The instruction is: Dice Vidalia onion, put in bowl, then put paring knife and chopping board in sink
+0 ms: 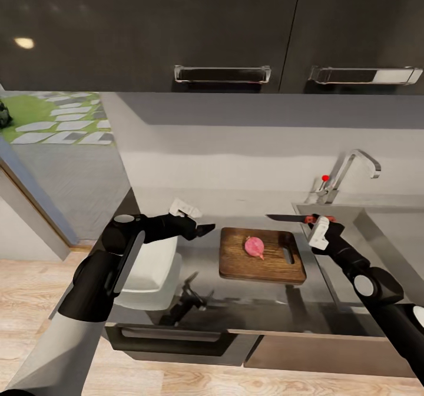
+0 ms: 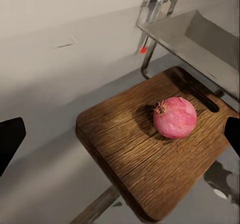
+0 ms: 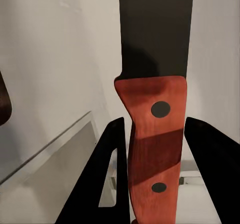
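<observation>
Paring knife (image 1: 292, 217) points toward left arm.

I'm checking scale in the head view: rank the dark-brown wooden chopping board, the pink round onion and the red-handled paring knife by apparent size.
1. Dark-brown wooden chopping board, clearly largest.
2. Red-handled paring knife.
3. Pink round onion, smallest.

The left arm (image 1: 103, 269) reaches forward with its elbow bent, forearm running level to the left gripper (image 1: 207, 228), whose dark fingers (image 2: 11, 139) stand wide apart with nothing between them. The right arm (image 1: 377, 290) comes up from the lower right, forearm angled inward to the right gripper (image 1: 313, 219), white wrist block just behind it. Its two black fingers (image 3: 114, 174) sit on either side of the knife (image 3: 152, 134), its red handle clamped between them, and the blade runs straight out ahead of the fingertips
</observation>
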